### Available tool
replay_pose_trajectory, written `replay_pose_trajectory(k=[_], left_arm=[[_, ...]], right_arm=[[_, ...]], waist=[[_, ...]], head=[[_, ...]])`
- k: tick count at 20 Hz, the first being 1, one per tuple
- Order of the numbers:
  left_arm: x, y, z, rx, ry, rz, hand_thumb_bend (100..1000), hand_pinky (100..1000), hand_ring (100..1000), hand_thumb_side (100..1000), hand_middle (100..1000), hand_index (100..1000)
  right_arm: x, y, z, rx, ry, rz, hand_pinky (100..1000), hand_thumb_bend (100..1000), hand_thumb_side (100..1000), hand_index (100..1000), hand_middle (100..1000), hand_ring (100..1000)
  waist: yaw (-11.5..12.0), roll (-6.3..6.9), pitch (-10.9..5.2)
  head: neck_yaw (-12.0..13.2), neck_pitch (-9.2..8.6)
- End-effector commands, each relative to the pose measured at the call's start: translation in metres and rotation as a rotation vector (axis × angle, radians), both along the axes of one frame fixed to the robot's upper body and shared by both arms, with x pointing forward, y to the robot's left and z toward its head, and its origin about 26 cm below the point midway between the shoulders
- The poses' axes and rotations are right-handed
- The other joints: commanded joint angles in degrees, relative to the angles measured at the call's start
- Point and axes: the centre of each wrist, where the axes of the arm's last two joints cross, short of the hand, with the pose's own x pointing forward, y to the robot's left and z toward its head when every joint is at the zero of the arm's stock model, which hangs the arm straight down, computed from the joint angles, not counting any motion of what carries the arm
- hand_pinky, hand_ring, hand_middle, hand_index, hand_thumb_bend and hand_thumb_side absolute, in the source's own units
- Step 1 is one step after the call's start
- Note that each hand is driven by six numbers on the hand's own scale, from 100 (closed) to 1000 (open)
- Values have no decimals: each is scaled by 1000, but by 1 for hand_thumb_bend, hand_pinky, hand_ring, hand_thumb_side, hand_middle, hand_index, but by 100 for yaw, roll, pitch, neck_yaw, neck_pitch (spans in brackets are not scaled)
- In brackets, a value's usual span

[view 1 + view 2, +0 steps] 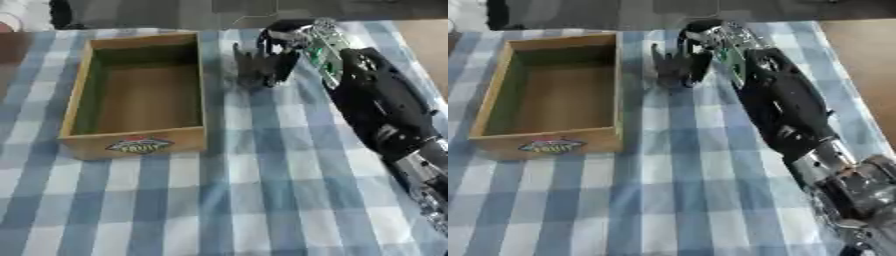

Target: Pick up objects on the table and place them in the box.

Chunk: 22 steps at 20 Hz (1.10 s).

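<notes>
Beside the wooden box [138,95], on the checked cloth [262,190], the right hand [262,65] points mostly sideways, to the left, fingers spread apart, touching the cloth, holding nothing visible.

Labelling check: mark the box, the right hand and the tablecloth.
box [136,145]: left eye view, on its front wall by the label.
right hand [259,64]: left eye view, on the dark fingers pointing mostly to the left.
tablecloth [667,200]: right eye view, on bare checked cloth.
</notes>
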Motion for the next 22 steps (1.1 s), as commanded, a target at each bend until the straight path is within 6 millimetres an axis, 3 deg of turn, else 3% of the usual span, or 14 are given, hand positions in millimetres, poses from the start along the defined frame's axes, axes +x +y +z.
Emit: replay_pose_trajectory(k=[1, 9, 13, 14, 15, 20, 21, 22], left_arm=[[-3, 0, 7, 14, -28, -9, 100, 773, 791, 661, 777, 653], [-3, 1, 6, 15, -25, -8, 100, 774, 790, 668, 776, 655], [-3, 1, 6, 15, -24, -8, 100, 774, 790, 660, 776, 656], [-3, 1, 6, 15, -24, -8, 100, 774, 789, 660, 776, 657], [-3, 0, 6, 15, -25, -9, 100, 774, 789, 660, 775, 658], [-3, -1, 5, 17, -26, -13, 100, 773, 788, 659, 775, 661], [-3, -1, 5, 17, -26, -14, 100, 773, 788, 663, 775, 661], [-3, -1, 5, 17, -26, -15, 100, 773, 788, 659, 775, 661]], right_arm=[[-5, -4, 26, 7, -68, 0, 809, 100, 174, 731, 563, 882], [-13, 2, 46, 15, -99, 52, 808, 100, 210, 731, 560, 882], [-19, 8, 58, 11, -119, 85, 810, 100, 183, 730, 560, 881], [-20, 10, 60, 11, -122, 91, 812, 100, 430, 730, 562, 882], [-22, 12, 63, 10, -129, 103, 812, 100, 185, 729, 559, 882], [-29, 28, 76, -3, -151, 164, 814, 100, 190, 727, 557, 881], [-31, 32, 77, -5, -155, 179, 814, 100, 227, 727, 557, 880], [-33, 36, 79, -6, -158, 193, 814, 100, 191, 727, 556, 880]], waist=[[-4, 6, -178], [-48, -8, -256], [-64, -21, -318], [-67, -23, -330], [-72, -29, -355], [-81, -42, -463], [-80, -44, -478], [-77, -47, -491]], head=[[14, -25], [50, 40], [66, 86], [69, 94], [70, 115], [78, 220], [83, 227], [82, 231]])
